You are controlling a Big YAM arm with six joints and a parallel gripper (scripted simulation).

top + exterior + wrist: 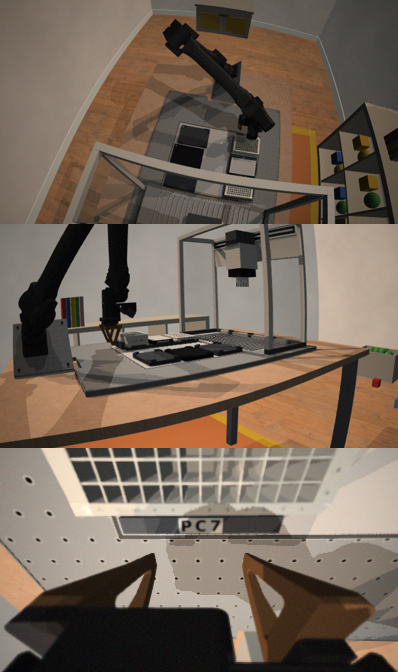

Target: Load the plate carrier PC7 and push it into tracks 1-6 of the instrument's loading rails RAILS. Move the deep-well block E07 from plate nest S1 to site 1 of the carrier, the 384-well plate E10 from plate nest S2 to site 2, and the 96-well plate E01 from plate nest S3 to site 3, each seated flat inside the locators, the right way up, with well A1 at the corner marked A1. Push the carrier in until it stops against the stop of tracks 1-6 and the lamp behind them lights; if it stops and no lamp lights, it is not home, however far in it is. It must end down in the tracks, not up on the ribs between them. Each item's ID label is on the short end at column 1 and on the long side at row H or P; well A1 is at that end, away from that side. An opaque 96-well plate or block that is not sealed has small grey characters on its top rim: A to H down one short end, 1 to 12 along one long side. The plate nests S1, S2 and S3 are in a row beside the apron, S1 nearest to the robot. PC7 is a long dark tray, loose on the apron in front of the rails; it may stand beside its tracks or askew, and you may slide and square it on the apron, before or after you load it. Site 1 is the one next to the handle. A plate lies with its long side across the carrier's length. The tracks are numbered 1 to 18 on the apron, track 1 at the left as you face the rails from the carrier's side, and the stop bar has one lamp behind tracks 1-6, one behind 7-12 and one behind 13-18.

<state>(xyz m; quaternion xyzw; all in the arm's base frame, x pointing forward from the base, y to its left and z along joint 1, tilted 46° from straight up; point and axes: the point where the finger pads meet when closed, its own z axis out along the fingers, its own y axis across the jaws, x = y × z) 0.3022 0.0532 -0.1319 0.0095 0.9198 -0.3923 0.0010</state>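
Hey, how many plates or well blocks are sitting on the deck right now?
3, in one row: a gridded block just by the open end effector, a flat pale plate next, and a white well plate farthest along. None seems hidden.
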